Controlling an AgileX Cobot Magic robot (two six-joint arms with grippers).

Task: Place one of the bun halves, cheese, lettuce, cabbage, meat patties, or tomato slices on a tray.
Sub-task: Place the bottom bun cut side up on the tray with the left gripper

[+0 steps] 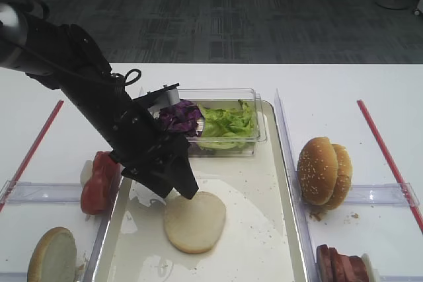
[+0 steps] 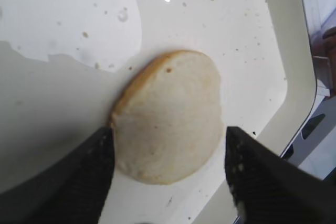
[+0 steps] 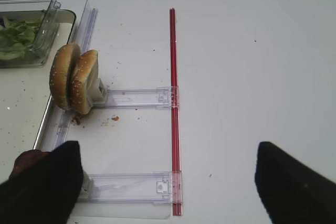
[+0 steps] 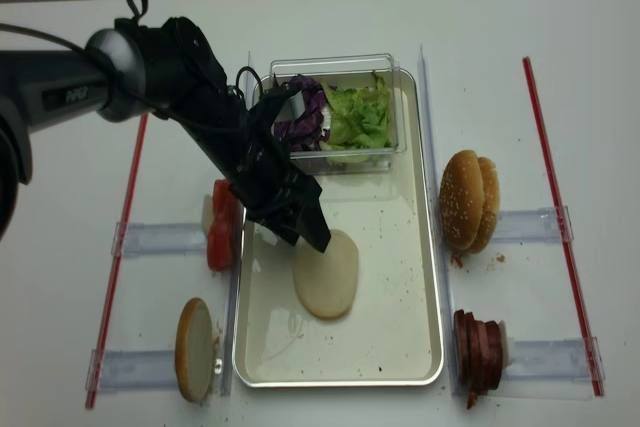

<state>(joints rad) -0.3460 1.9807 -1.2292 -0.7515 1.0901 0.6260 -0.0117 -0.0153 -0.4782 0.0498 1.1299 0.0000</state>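
Left end effector (image 2: 168, 177) hangs open over the tray (image 1: 277, 229), its two dark fingers (image 2: 89, 177) parted to either side of the flat bun half (image 2: 170, 116) and gripping nothing. That bun half lies cut face up on the tray floor directly beneath me, apart from both fingers as far as I can tell. My right end effector (image 3: 168, 182) is open too and holds nothing, hovering over bare white tabletop (image 3: 252, 66).

Crumbs speck the pale metal tray, which sits on the white tabletop; grey carpet lies beyond.

Behind my left end effector, a clear tub (image 1: 254, 133) holds purple cabbage (image 1: 178, 118) beside green lettuce (image 1: 228, 123). To its outer side stand red tomato slices (image 1: 99, 179), with another bun half (image 1: 53, 255) nearer me. Across the tray stand sesame bun halves (image 1: 324, 171) and dark meat patties (image 1: 340, 265). Red strips (image 1: 386, 153) edge the work area.
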